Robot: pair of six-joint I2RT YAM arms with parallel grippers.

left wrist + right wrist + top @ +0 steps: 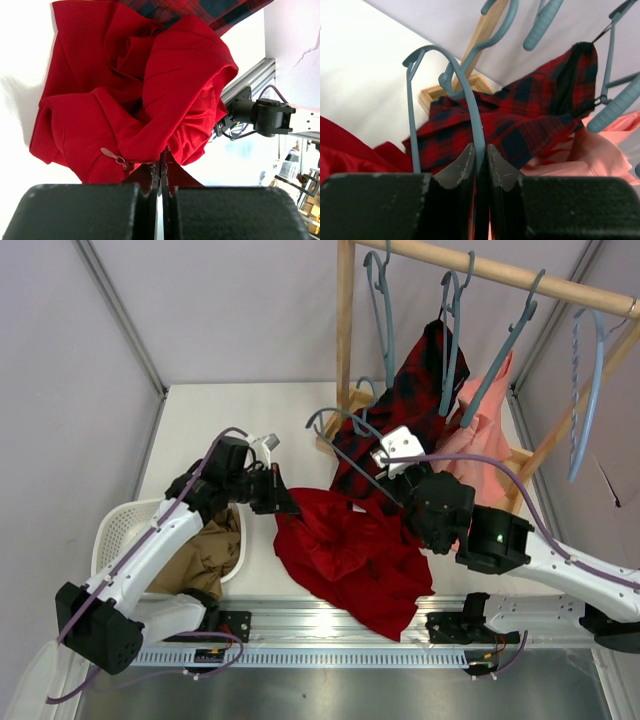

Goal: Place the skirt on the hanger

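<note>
1. At lower centre of the top view, the skirt lay crumpled on the bench, with its lower edge spilling over the near rail. A zip pull showed in the left wrist view.
2. The left claw was closed tight and pinched a fold at the skirt's left edge.
3. The hanger sat in the right claw, whose jaws were drawn in narrowly onto its slim shaft.
4. From the right claw the skirt lay down and to the left, just beside it.
   - The hanger's long axis ran diagonally across the top view, with the hook toward the upper left, and it passed over the skirt's upper edge.
   - The bunched skirt showed no clear long axis.
   - The left arm was the nearer to the cloth. Bringing the hanger's arm into the waist would likely fall to the right arm.
5. Further out:
   - A plaid garment and a pink garment hung at the wooden rack, upper right.
   - A tan garment lay in a white basket, lower left.
6. No brand, label or writing could be read.
</note>
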